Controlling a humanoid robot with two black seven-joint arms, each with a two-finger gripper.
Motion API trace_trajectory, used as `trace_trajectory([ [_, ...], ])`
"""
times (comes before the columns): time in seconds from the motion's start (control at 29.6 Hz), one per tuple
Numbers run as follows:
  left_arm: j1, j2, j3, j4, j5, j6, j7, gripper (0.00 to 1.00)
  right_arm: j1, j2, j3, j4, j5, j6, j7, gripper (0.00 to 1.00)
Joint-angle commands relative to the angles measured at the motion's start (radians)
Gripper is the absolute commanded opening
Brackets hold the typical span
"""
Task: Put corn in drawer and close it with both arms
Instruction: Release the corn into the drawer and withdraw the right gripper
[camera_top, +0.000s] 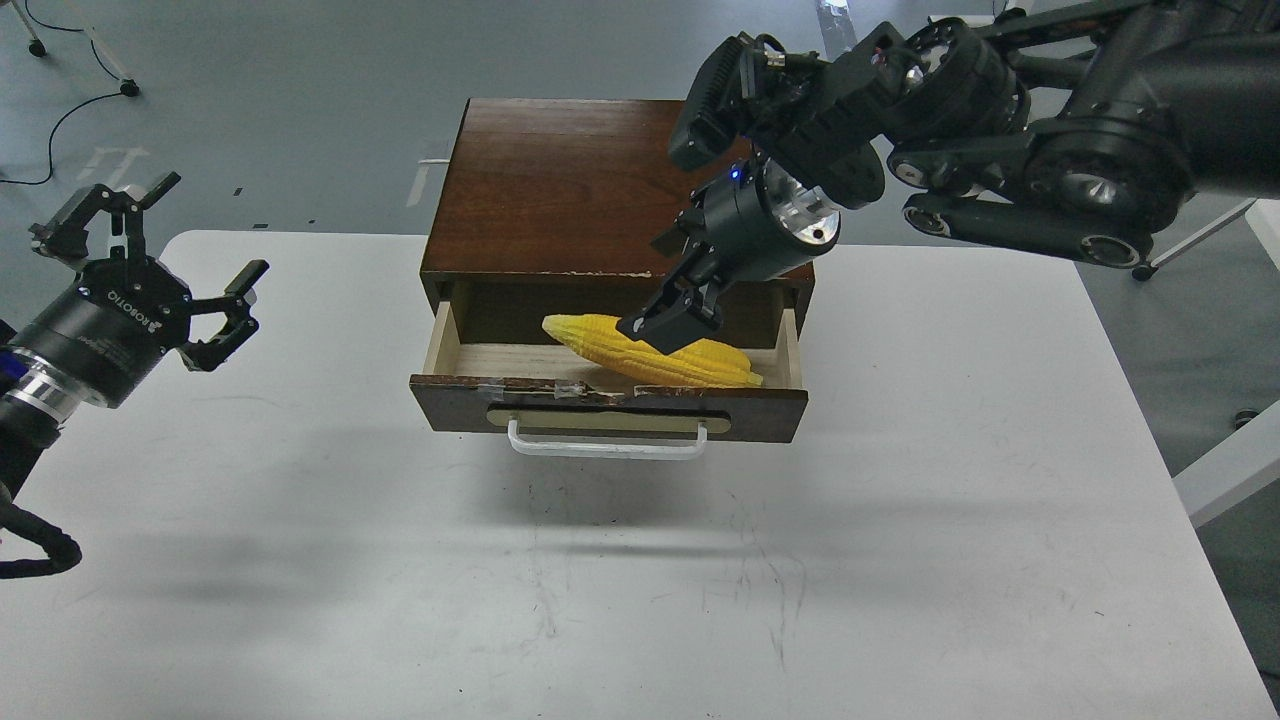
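The yellow corn (655, 362) lies inside the open drawer (770, 408), right of its middle, tapered end to the left, resting against the chipped front edge. The drawer is pulled out of the dark brown cabinet (560, 190), with its white handle (605, 447) facing me. My right gripper (668, 322) hangs just above the corn's middle with its fingers parted and no hold on it. My left gripper (207, 226) is open and empty, over the table's left edge, well left of the drawer.
The cabinet stands at the back middle of the white table (640, 580). The right arm's thick links (1010, 170) reach in from the upper right above the cabinet. Grey floor with cables (60, 120) lies behind.
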Motion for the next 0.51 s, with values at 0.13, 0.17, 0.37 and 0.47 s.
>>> trace_trajectory([
  [0.13,-0.009,-0.003,0.001,0.014,-0.002,0.0,0.0,0.99,-0.027,-0.261,0.078,-0.001,0.308,-0.001,0.0,0.99],
  [0.17,-0.012,-0.003,0.001,0.02,0.0,0.0,0.0,0.99,-0.065,-0.31,0.083,0.001,0.379,-0.001,0.0,0.99],
  [0.37,-0.047,-0.003,0.003,0.096,0.0,0.0,0.0,0.99,-0.379,-0.496,0.266,-0.001,0.663,-0.001,0.0,0.99],
  [0.47,-0.049,-0.003,0.001,0.164,-0.002,0.0,0.0,0.99,-0.63,-0.554,0.449,-0.004,0.712,-0.003,0.0,0.99],
])
